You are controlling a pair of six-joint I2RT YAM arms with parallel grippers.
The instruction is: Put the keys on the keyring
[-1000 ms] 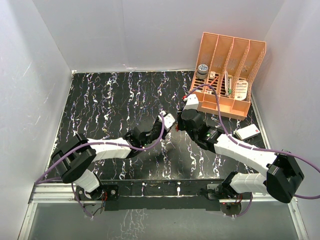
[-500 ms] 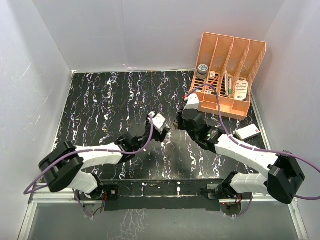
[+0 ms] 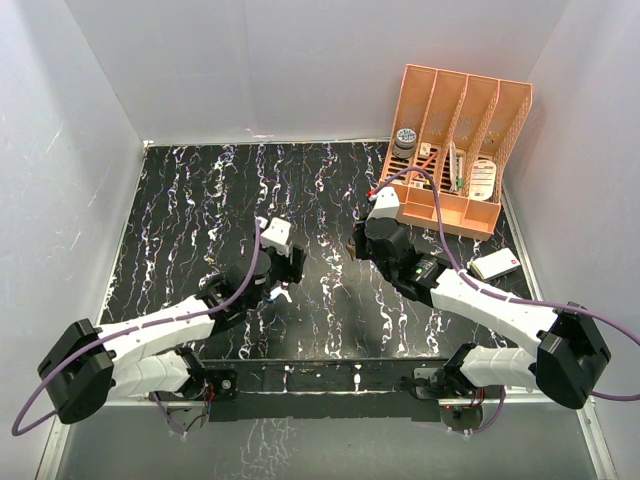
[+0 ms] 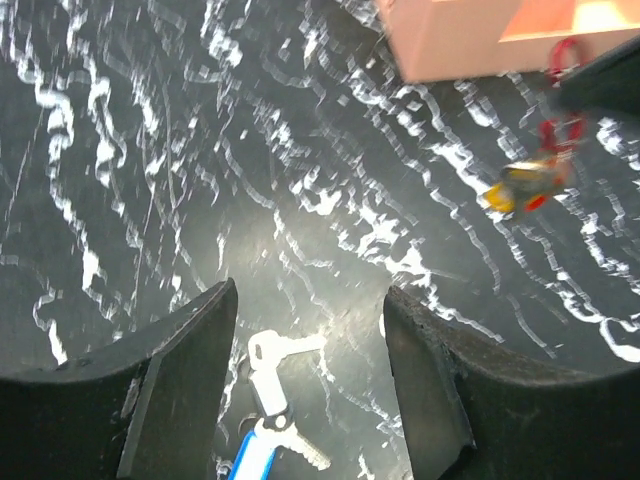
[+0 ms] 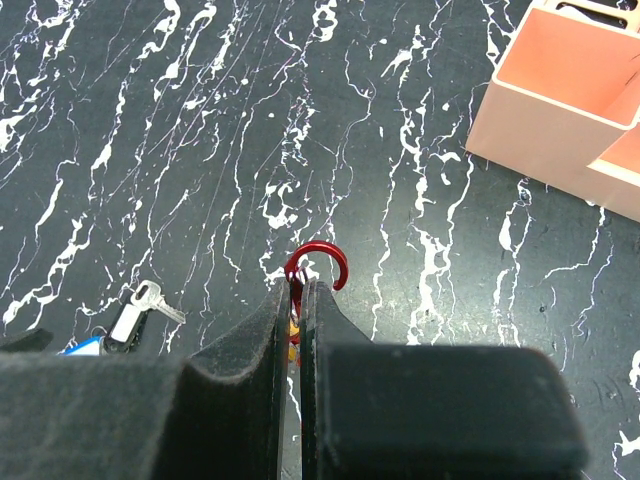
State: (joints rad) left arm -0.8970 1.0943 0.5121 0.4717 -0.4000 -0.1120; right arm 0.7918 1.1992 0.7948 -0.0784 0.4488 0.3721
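My right gripper (image 5: 300, 285) is shut on the keyring (image 5: 320, 262), a red wire hook that sticks out past its fingertips. A yellow-headed key (image 5: 293, 325) shows in the slit between the fingers. In the left wrist view the keyring (image 4: 562, 128) hangs off the table with yellow and red key heads (image 4: 525, 187) under it. My left gripper (image 4: 310, 295) is open and holds nothing; it hovers over two loose keys on the table, one white-headed (image 4: 272, 350) and one blue-headed (image 4: 255, 455). Seen from above, the left gripper (image 3: 284, 278) is well left of the right gripper (image 3: 357, 243).
An orange file rack (image 3: 455, 150) holding small items stands at the back right. A white device (image 3: 495, 265) lies on the table by the right wall. White walls enclose the black marbled table (image 3: 200, 200).
My left gripper has opened and pulled back to the left, away from the right gripper, and now hangs over the loose keys. The right gripper has stayed put.
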